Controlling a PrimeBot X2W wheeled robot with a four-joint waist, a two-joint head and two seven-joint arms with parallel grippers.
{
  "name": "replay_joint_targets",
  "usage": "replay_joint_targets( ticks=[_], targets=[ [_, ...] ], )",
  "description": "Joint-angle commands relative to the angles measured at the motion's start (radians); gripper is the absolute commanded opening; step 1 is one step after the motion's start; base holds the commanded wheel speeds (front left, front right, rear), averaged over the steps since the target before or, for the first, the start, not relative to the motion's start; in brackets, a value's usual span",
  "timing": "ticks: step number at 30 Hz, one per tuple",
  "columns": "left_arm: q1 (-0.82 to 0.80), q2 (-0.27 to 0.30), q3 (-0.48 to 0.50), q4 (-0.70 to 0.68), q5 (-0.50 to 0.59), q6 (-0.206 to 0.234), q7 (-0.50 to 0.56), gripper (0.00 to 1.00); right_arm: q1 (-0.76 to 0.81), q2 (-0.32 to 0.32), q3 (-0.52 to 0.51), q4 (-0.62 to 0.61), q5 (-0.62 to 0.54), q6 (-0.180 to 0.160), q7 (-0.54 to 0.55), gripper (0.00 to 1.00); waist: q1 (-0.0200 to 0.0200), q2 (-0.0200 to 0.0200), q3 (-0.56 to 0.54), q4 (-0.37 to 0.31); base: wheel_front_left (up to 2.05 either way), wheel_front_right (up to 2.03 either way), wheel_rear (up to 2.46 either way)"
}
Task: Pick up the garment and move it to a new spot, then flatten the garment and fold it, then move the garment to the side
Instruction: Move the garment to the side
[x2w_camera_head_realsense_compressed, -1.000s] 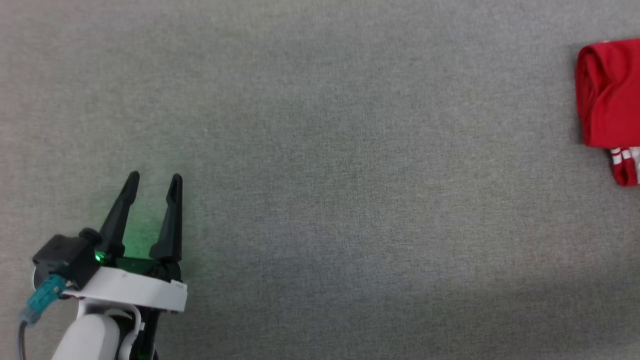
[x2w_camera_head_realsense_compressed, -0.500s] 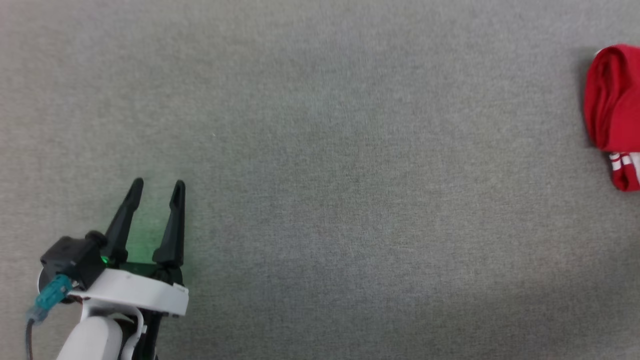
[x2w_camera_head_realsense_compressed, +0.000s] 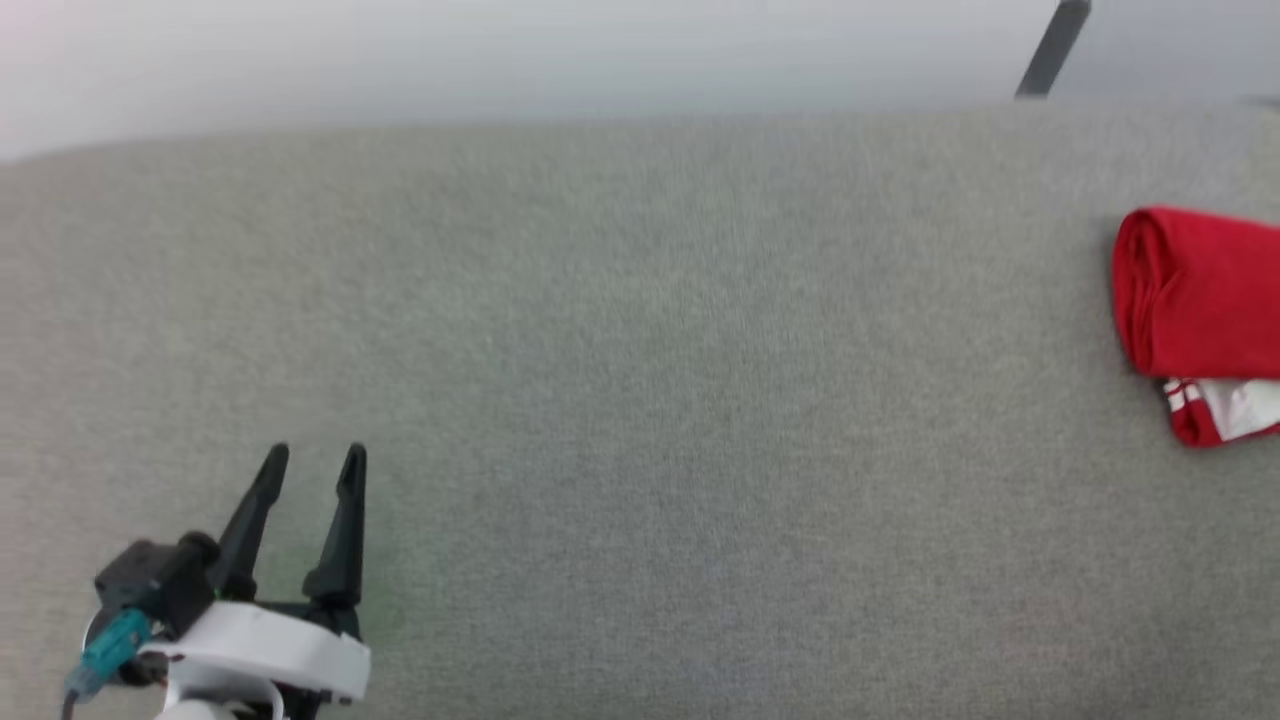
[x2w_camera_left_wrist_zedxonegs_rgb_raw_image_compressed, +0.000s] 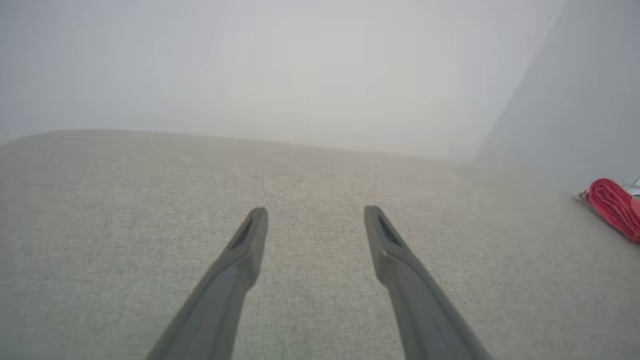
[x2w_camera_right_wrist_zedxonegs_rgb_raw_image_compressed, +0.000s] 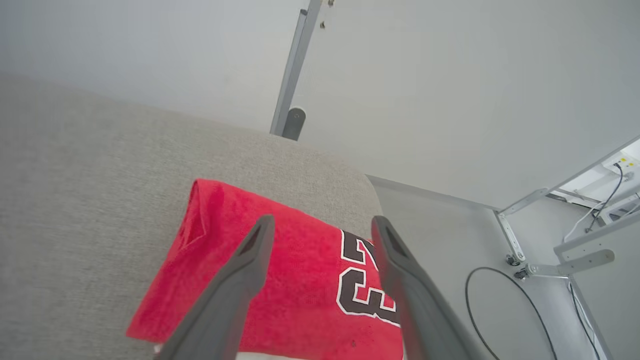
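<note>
The garment (x2w_camera_head_realsense_compressed: 1200, 300), bright red and folded, lies at the far right of the grey fabric surface, with a white panel and striped trim showing at its lower edge. In the right wrist view the garment (x2w_camera_right_wrist_zedxonegs_rgb_raw_image_compressed: 300, 270) shows black-and-white numerals, and my right gripper (x2w_camera_right_wrist_zedxonegs_rgb_raw_image_compressed: 322, 225) hovers above it, open, with nothing between the fingers. My left gripper (x2w_camera_head_realsense_compressed: 310, 458) stands open at the lower left, far from the garment. In the left wrist view that gripper (x2w_camera_left_wrist_zedxonegs_rgb_raw_image_compressed: 316, 215) points over bare fabric, with the garment (x2w_camera_left_wrist_zedxonegs_rgb_raw_image_compressed: 615, 207) a red sliver at the right edge.
The grey surface (x2w_camera_head_realsense_compressed: 640, 400) ends at a far edge below a pale wall. A dark post (x2w_camera_head_realsense_compressed: 1050, 50) rises behind it at the upper right. Beyond the surface's right corner are floor, a black cable (x2w_camera_right_wrist_zedxonegs_rgb_raw_image_compressed: 495, 305) and metal frame legs (x2w_camera_right_wrist_zedxonegs_rgb_raw_image_compressed: 555, 260).
The head camera has tilted up, so the far edge and wall now show and everything sits lower in the picture. The garment looks settled and flatter. The left gripper stays open.
</note>
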Motion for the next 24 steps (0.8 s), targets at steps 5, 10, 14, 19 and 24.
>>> replay_joint_targets(
  ticks=[5, 10, 14, 19, 24],
  targets=[
    [0.052, 0.004, 0.000, 0.018, -0.019, 0.000, 0.002, 1.00, 0.095, 0.060, 0.006, -0.033, 0.040, -0.001, -0.055, 1.00, 0.0000, 0.0000, -0.170, 0.035, 0.00, 0.00, 0.00],
    [0.085, 0.009, 0.004, 0.030, -0.026, 0.006, 0.003, 1.00, 0.173, 0.106, -0.013, -0.066, 0.051, -0.001, -0.099, 1.00, 0.0000, 0.0000, -0.228, 0.046, 0.00, 0.00, 0.00],
    [0.111, 0.013, 0.018, 0.030, -0.032, 0.011, -0.002, 1.00, 0.240, 0.140, -0.034, -0.106, 0.051, -0.001, -0.129, 1.00, 0.0000, 0.0000, -0.254, 0.053, 0.00, 0.00, 0.00],
    [0.146, 0.019, 0.040, 0.032, -0.032, 0.016, -0.008, 1.00, 0.333, 0.185, -0.086, -0.157, 0.033, -0.001, -0.165, 1.00, 0.0000, 0.0000, -0.281, 0.061, 0.00, 0.00, 0.00],
    [0.172, 0.026, 0.065, 0.030, -0.015, 0.018, -0.014, 1.00, 0.429, 0.231, -0.159, -0.219, -0.002, -0.001, -0.194, 1.00, 0.0000, 0.0000, -0.297, 0.069, 0.00, 0.00, 0.00]
  ],
)
